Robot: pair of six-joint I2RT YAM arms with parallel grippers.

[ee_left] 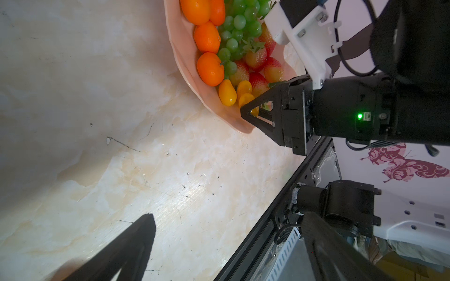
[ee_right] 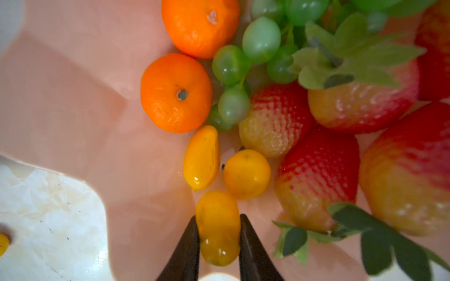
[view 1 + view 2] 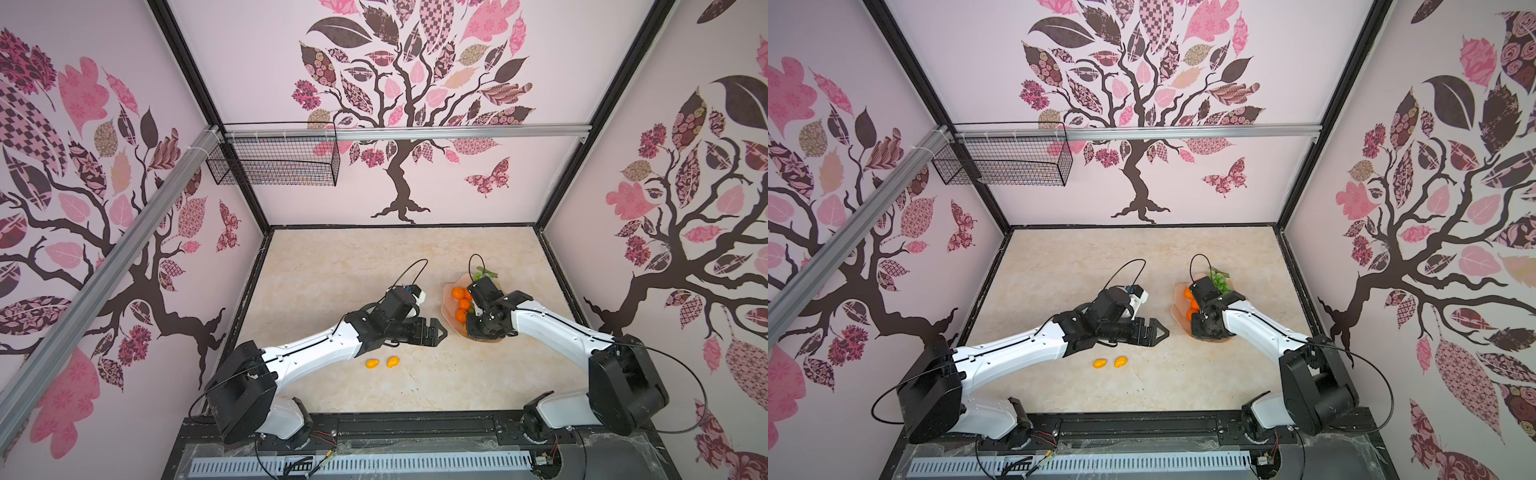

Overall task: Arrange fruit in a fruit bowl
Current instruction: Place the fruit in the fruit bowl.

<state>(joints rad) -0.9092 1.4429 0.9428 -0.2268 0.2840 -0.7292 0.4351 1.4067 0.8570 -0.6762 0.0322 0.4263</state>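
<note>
The peach-pink fruit bowl sits on the right of the table, holding tangerines, a green grape bunch, strawberries and two small yellow ovals. My right gripper reaches down into the bowl's near end, opening around a third yellow oval in the dish. Two more yellow-orange ovals lie on the table near the left arm. My left gripper hovers left of the bowl, open and holding nothing.
A black wire basket hangs on the back wall rail at the upper left. Black frame rails border the marble tabletop. The left arm stretches across the table's middle.
</note>
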